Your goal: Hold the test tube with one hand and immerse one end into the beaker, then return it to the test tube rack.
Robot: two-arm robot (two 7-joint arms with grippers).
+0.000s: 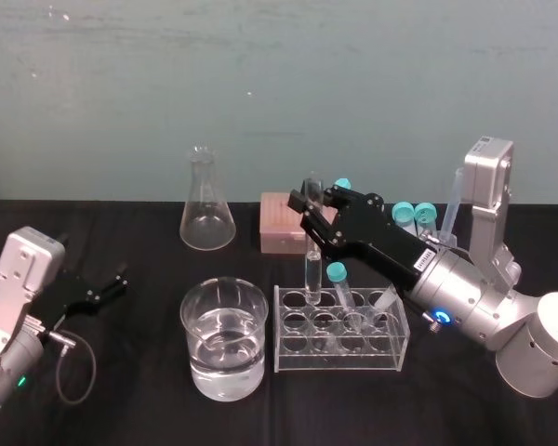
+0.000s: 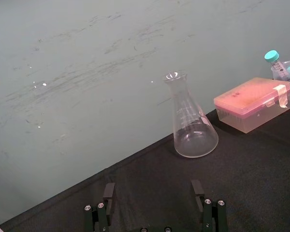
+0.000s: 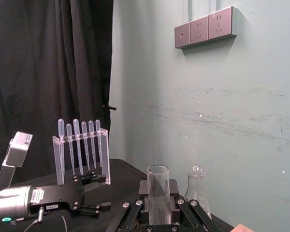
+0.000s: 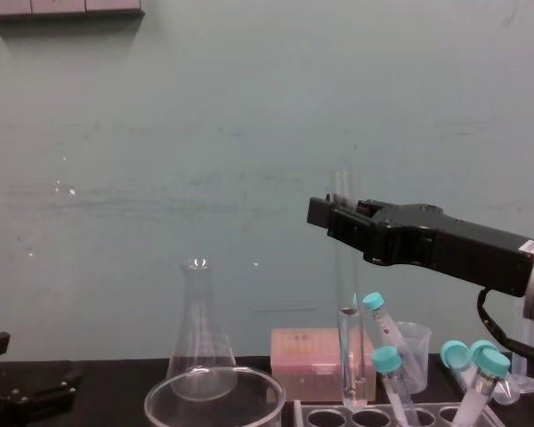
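- Nearest to us stands the beaker [image 1: 197, 367], just beside the left end of the test tube rack [image 1: 298, 358] but not touching it. It holds water to about half of its height.
- The rack carries some teal-capped tubes [image 1: 336, 272], which lean in its holes toward the right end.
- Over the rack's back-left hole the test tube [image 4: 347, 294] stands upright. Its rounded end is about at the level of the rack's top. We cannot tell if it is already inside the hole or just above it.
- The right gripper [image 1: 312, 206] is above the rack and is closed on the test tube, clamping it on its upper part, with one finger on each side of the glass.
- We judge that the step in hand is the vertical travel at this hole, and the pictures do not tell us if the dip is done.
- To do the step well, we should move the tube straight along its own axis, slowly, so that the glass does not scrape the hole's edge.
- Because the grip is high, the long lower end can swing. Any sideways move toward the beaker should start only when the rounded end is clearly above both the rack and the beaker's rim.
- The nearest teal-capped tube is close, so we keep to the left of it.
- Well to the left of the rack the left gripper [image 2: 153, 191] is parked, with its fingers apart and nothing between them.
- Farther, just behind the rack, sits the pink box [image 1: 281, 223], and behind the beaker is the flask [image 1: 207, 209].
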